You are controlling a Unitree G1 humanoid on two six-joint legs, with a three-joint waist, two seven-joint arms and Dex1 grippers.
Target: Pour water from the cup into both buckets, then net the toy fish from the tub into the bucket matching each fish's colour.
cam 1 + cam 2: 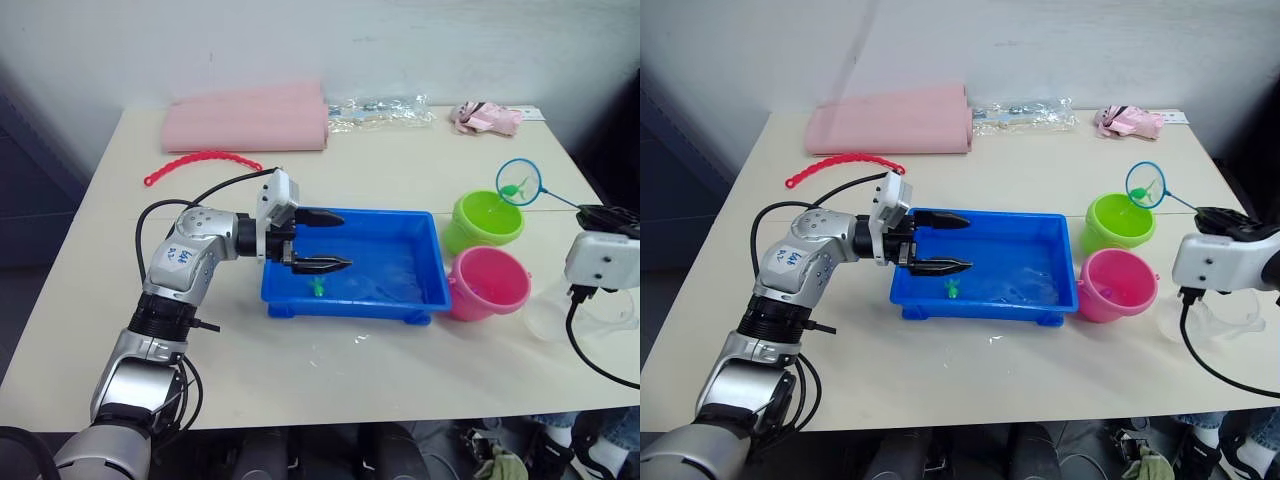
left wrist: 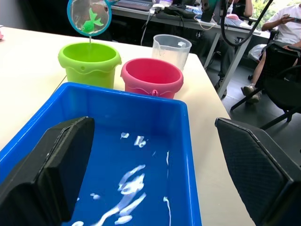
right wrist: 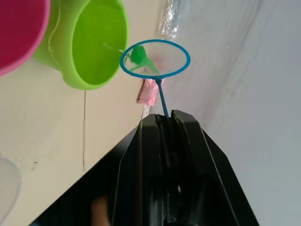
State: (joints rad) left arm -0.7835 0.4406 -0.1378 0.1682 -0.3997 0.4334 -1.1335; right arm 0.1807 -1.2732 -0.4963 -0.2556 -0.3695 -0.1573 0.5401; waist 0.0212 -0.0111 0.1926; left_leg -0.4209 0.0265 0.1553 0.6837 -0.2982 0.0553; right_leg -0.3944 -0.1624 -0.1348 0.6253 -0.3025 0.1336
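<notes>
The blue tub [image 1: 400,240] sits mid-table with one green toy fish [image 1: 317,287] lying in its near left part. My left gripper [image 1: 335,240] is open, its fingers reaching over the tub's left end, holding nothing. To the right of the tub stand the lime green bucket [image 1: 487,222] and, nearer, the pink bucket [image 1: 488,283]. My right gripper [image 1: 603,214] is shut on the handle of the net [image 1: 519,182]. The hoop hangs above the green bucket's far rim and holds a green fish [image 3: 138,55]. The clear cup [image 2: 171,48] stands to the right of the pink bucket, by the table's right edge.
At the back of the table lie a folded pink cloth [image 1: 247,117], a clear plastic bag [image 1: 380,108] and a small pink item [image 1: 487,117]. A red beaded strip [image 1: 200,160] lies at the back left. The left wrist view shows seated people [image 2: 282,19] beyond the table's right edge.
</notes>
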